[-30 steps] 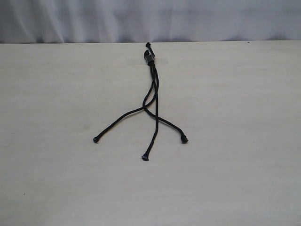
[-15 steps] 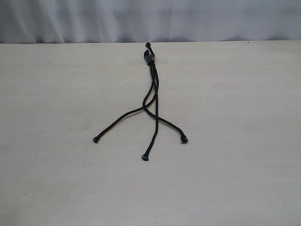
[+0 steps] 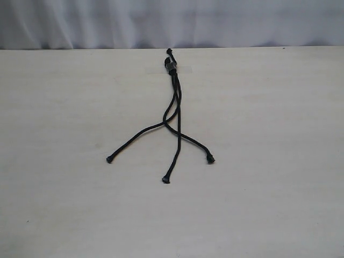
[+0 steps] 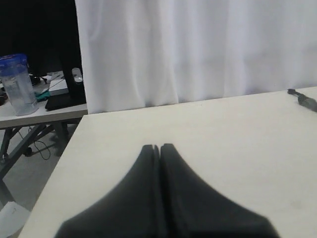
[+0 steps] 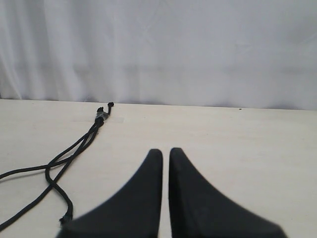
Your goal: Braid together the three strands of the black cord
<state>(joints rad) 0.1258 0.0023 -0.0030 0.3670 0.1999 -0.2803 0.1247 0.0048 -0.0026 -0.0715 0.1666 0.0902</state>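
The black cord (image 3: 177, 102) lies on the pale table (image 3: 269, 161), its knotted end held by a small clamp (image 3: 171, 66) at the far edge. The three strands fan toward the near side and cross once near the middle. Their knobby tips lie apart: left strand (image 3: 134, 140), middle strand (image 3: 176, 153), right strand (image 3: 194, 143). Neither gripper appears in the exterior view. My left gripper (image 4: 159, 147) is shut and empty, with the clamp (image 4: 307, 101) far off to one side. My right gripper (image 5: 165, 151) is shut with nothing in it, beside the cord (image 5: 74, 148).
Clear tape (image 3: 184, 69) holds the clamp end to the table. A white curtain (image 3: 172, 21) hangs behind the far edge. In the left wrist view the table's side edge (image 4: 59, 168) drops to the floor, with a side bench and a plastic jar (image 4: 17, 84) beyond.
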